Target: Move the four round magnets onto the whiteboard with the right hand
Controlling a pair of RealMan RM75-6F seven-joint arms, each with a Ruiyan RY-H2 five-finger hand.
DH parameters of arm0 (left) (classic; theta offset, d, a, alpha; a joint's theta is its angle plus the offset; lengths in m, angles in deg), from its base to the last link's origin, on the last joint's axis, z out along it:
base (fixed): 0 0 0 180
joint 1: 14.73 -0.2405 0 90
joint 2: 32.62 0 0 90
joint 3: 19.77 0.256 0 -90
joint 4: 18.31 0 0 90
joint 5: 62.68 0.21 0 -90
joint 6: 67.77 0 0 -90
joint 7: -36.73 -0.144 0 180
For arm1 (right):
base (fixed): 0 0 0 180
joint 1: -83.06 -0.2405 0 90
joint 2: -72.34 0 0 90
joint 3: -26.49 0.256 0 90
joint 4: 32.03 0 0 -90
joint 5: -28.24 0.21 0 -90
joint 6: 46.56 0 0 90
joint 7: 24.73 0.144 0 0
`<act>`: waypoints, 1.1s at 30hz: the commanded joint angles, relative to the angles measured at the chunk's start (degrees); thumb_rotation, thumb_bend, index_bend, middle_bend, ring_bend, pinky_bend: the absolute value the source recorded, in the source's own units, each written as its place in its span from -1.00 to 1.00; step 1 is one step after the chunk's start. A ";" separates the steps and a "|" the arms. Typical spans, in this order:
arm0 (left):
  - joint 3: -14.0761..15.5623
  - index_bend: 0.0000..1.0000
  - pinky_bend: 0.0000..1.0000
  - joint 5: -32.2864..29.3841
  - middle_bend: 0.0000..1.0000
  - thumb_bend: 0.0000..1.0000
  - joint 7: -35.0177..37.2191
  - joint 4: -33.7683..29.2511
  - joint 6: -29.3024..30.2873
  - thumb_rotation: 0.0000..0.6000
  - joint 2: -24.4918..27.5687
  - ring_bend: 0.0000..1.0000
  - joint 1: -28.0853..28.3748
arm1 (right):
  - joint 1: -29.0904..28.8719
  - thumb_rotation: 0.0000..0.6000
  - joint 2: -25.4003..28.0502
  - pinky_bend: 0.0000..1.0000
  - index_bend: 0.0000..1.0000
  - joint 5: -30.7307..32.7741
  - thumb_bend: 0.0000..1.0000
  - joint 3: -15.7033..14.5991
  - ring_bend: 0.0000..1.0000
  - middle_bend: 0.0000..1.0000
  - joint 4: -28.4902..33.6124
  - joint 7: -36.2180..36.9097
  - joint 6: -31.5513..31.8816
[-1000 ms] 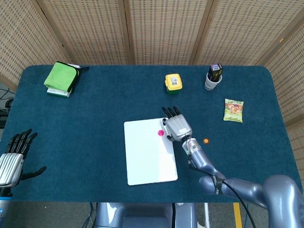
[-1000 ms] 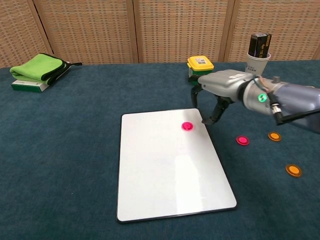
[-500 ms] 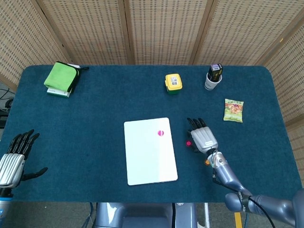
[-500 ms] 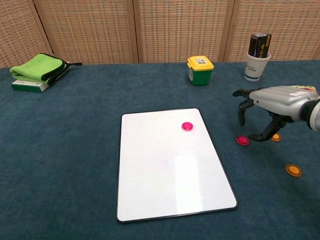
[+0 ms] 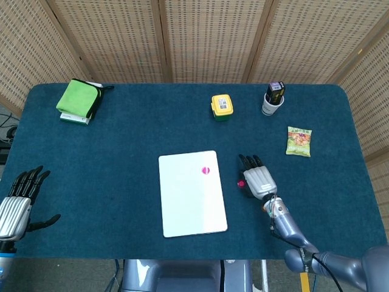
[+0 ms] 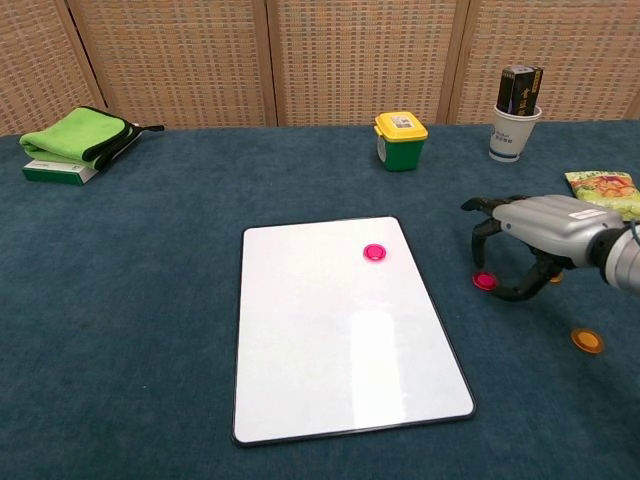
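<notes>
A white whiteboard (image 5: pixel 191 193) (image 6: pixel 340 325) lies flat near the table's front edge, with one pink round magnet (image 5: pixel 206 170) (image 6: pixel 375 252) on its far right part. A second pink magnet (image 5: pixel 240 183) (image 6: pixel 484 281) lies on the cloth just right of the board. My right hand (image 5: pixel 258 180) (image 6: pixel 530 238) hovers over it with fingers curled down around it, holding nothing that I can see. An orange magnet (image 6: pixel 587 341) lies further right; another orange one (image 6: pixel 555 277) peeks out behind the hand. My left hand (image 5: pixel 17 204) hovers open above the table's left front edge.
A yellow-lidded green tub (image 5: pixel 221 107) (image 6: pixel 400 140) and a paper cup holding a dark box (image 5: pixel 274 98) (image 6: pixel 514 115) stand at the back. A snack packet (image 5: pixel 299 141) (image 6: pixel 602 187) lies at right. A folded green cloth on a box (image 5: pixel 79 100) (image 6: pixel 78 143) is at back left.
My right hand left the whiteboard's right edge, swung right past the board and lowered over the pink magnet on the cloth. The left hand stayed put.
</notes>
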 commanded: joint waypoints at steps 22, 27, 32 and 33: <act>-0.06 -1.00 -1.00 -0.28 -1.00 -1.00 -0.17 -0.17 -0.15 1.00 0.03 -1.00 0.06 | 0.16 1.00 -0.96 -1.00 0.05 1.49 -0.20 1.83 -1.00 -1.00 -1.24 -2.26 -3.13; -0.07 -1.00 -1.00 -0.30 -1.00 -1.00 -0.14 -0.22 -0.21 1.00 0.04 -1.00 0.09 | 0.21 1.00 -0.25 -1.00 0.06 0.74 -0.20 2.37 -1.00 -1.00 0.49 -1.64 -2.77; -0.05 -1.00 -1.00 -0.29 -1.00 -1.00 -0.35 -0.29 -0.34 1.00 0.00 -1.00 0.16 | -2.72 1.00 0.89 -1.00 0.06 -0.36 -0.20 5.34 -1.00 -1.00 6.54 -3.21 -3.12; -0.05 -1.00 -1.00 -0.32 -1.00 -1.00 -0.41 -0.32 -0.38 1.00 0.01 -1.00 0.18 | -3.65 1.00 0.81 -1.00 0.06 0.11 -0.20 5.96 -1.00 -1.00 7.62 -4.79 -3.29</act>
